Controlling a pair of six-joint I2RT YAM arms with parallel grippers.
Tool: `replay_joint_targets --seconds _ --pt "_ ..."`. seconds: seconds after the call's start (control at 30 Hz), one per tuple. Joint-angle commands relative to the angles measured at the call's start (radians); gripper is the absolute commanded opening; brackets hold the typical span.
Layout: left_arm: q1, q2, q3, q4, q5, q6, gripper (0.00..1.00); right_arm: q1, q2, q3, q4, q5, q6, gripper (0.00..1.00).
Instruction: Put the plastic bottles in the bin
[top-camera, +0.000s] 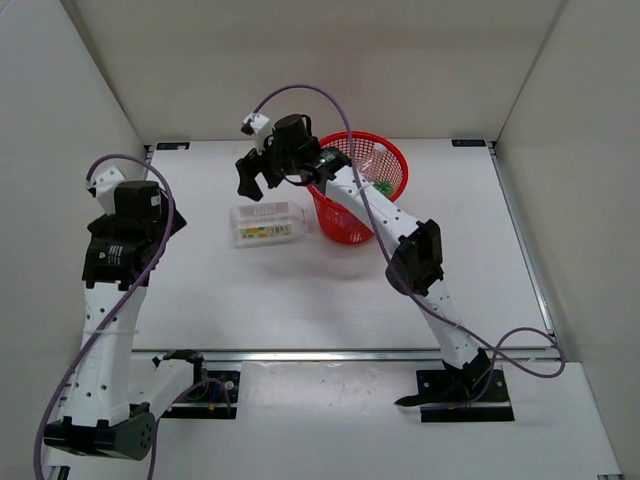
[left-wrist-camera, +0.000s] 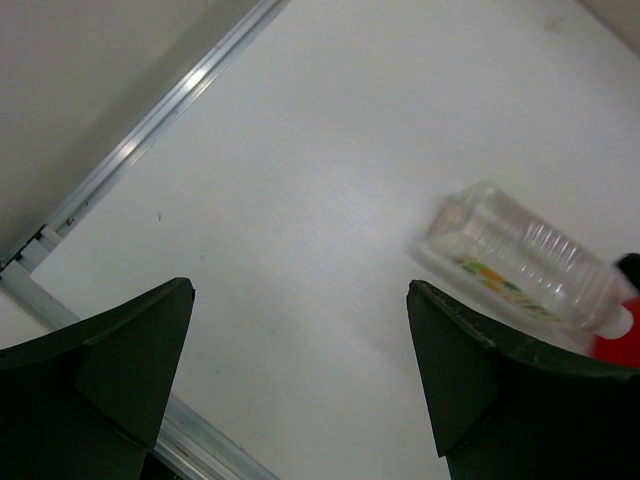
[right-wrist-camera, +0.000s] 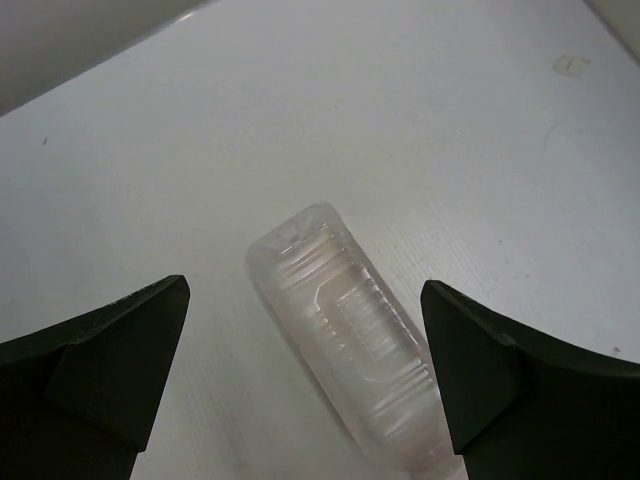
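You have one bottle (top-camera: 268, 223) in sight on the table (top-camera: 300, 300): the clear squarish one, lying on its side just at 9 o'clock of the bin (top-camera: 400, 155), close to its wall, though you cannot tell whether they touch. Its white cap (left-wrist-camera: 618, 320) points toward the bin. The bin stands at about 1 o'clock from the table's middle. Inside it you can make out a green bottle (top-camera: 382, 188) near the 3 o'clock side, so that part of the job looks done. By that reckoning you are most of the way through, with the squarish bottle the only one seen outside the bin. Your right claw (right-wrist-camera: 305, 283) hangs above that bottle with its jaws spread wide and nothing between them; in its own view the bottle's base end lies straight below the gap, so a descent and a pinch across the body look like the next call. Your left claw (left-wrist-camera: 298, 290) is also spread and empty, out at the table's 9 o'clock side, with the bottle off at its 3 o'clock. Be careful about counting: the right arm (top-camera: 400, 235) crosses the bin's 9 o'clock half, and the red mesh blurs what lies deeper, so you cannot confirm the other two bottles are in there. The bottle's neck is cut off in the right wrist view.
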Motion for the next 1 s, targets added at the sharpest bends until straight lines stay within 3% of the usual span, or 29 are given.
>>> replay_joint_targets --seconds 0.0,0.17,0.57,0.8,0.97 --pt "-0.031 0.022 0.104 0.031 -0.056 0.046 0.99 0.042 0.018 0.041 0.121 -0.008 0.036 0.99" --pt "-0.065 0.07 0.187 0.031 -0.073 0.067 0.98 0.05 0.104 0.035 0.161 0.064 0.111 0.99" --pt "-0.077 0.013 0.14 -0.008 -0.065 0.08 0.99 0.057 0.296 0.113 0.161 0.097 0.194 0.99" --pt "-0.087 0.004 0.14 -0.012 -0.081 0.083 0.98 0.097 0.27 0.125 -0.07 0.141 0.091 0.99" --pt "-0.102 0.004 0.143 -0.003 -0.088 0.091 0.99 0.116 0.232 0.138 -0.21 0.089 0.04 0.99"
